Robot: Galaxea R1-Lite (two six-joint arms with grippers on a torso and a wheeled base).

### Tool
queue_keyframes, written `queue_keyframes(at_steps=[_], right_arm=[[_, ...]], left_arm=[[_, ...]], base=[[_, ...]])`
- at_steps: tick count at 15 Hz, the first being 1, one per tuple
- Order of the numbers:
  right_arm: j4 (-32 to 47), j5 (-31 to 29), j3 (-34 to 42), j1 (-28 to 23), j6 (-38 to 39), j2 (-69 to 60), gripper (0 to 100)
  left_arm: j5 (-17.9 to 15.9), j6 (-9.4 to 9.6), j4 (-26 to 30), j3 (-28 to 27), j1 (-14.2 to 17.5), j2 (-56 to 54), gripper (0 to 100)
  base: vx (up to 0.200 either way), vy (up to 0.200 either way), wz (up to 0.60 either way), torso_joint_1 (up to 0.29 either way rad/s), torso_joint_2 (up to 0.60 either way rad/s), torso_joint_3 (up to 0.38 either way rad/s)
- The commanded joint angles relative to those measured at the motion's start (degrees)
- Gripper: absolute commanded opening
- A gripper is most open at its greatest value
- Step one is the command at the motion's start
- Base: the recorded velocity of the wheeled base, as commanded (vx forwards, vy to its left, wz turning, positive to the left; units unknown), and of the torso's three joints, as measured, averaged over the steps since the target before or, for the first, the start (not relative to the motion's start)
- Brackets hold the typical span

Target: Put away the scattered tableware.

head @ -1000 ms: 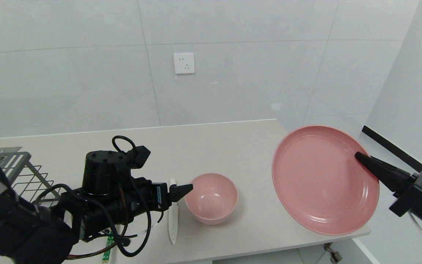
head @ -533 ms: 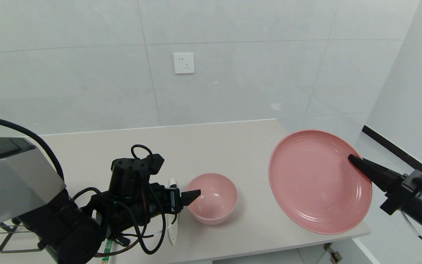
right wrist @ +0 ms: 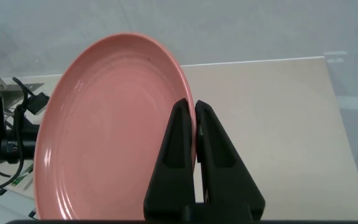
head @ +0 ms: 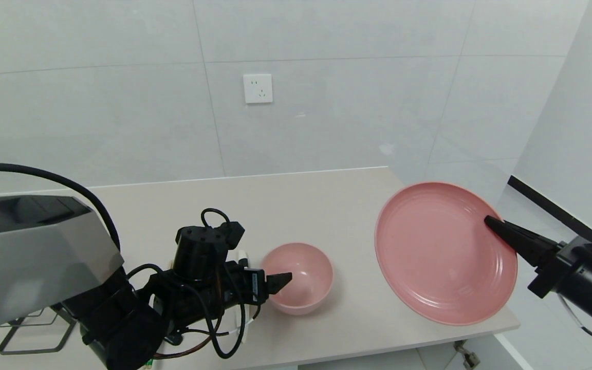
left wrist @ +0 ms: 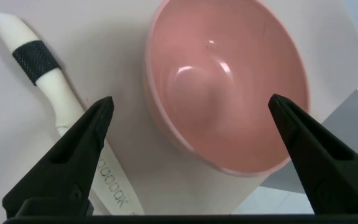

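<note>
1. Wire rack (head: 31, 352): black frame standing on the surface (head: 306, 205), far to the left of the left pincer and mostly hidden by that arm.

2. White knife (left wrist: 50, 84): pale handle with a black band. It lies flat on the surface, passing under one finger of the left pincer on the side away from the bowl, just beside the bowl but apart from it.

3. Left pincer (head: 280, 281) (left wrist: 191, 109): jaws spread wide, holding nothing. It is low over the surface and aimed at the bowl. In the head view one fingertip overlaps the bowl's near rim. Whether it touches cannot be told.

4. Pink bowl (head: 301, 277) (left wrist: 229, 87): upright on the surface with its mouth up, directly ahead of the left pincer. In the left wrist view it spans most of the gap between the two fingers (left wrist: 89, 134).

5. Wall socket (head: 258, 88): white, on the tiled wall, high above and beyond the left pincer.

6. Pink plate (head: 440, 252) (right wrist: 104, 124): large and round, steeply tilted with its face turned toward the left pincer. It is over the surface's end nearest the right pincer, well apart from the bowl. Whether its lower edge rests on the surface cannot be told.

7. Right pincer (head: 488, 222) (right wrist: 194, 109): jaws narrow, clamped on the plate's rim at its outer edge, one finger on each face.
</note>
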Motion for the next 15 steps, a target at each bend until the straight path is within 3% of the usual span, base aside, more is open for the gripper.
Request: queue_keyframes(at_steps=[1, 7, 10, 11, 15], right_arm=[[-0.10, 0.01, -0.13, 0.03, -0.08, -0.16, 0], [-0.10, 0.01, -0.57, 0.03, -0.08, -0.25, 0], [-0.10, 0.01, -0.57, 0.03, -0.78, -0.25, 0], [-0.10, 0.01, -0.57, 0.03, -0.78, -0.16, 0], [-0.10, 0.01, -0.66, -0.05, -0.78, -0.25, 0]], left_arm=[[0.09, -0.03, 0.07, -0.82, 0.47, 1.54, 100], [0.00, -0.03, -0.11, -2.05, 0.38, 4.88, 100], [0.53, -0.03, -3.10, -2.05, -0.06, 6.55, 100], [1.41, -0.03, -3.45, -1.97, -0.23, 6.99, 0], [1.94, 0.05, -3.71, -1.17, 0.03, 7.08, 0]], base=[[0.000, 0.000, 0.00, 0.000, 0.00, 0.000], [0.000, 0.000, 0.00, 0.000, 0.00, 0.000], [0.000, 0.000, 0.00, 0.000, 0.00, 0.000], [0.000, 0.000, 0.00, 0.000, 0.00, 0.000], [0.000, 0.000, 0.00, 0.000, 0.00, 0.000]])
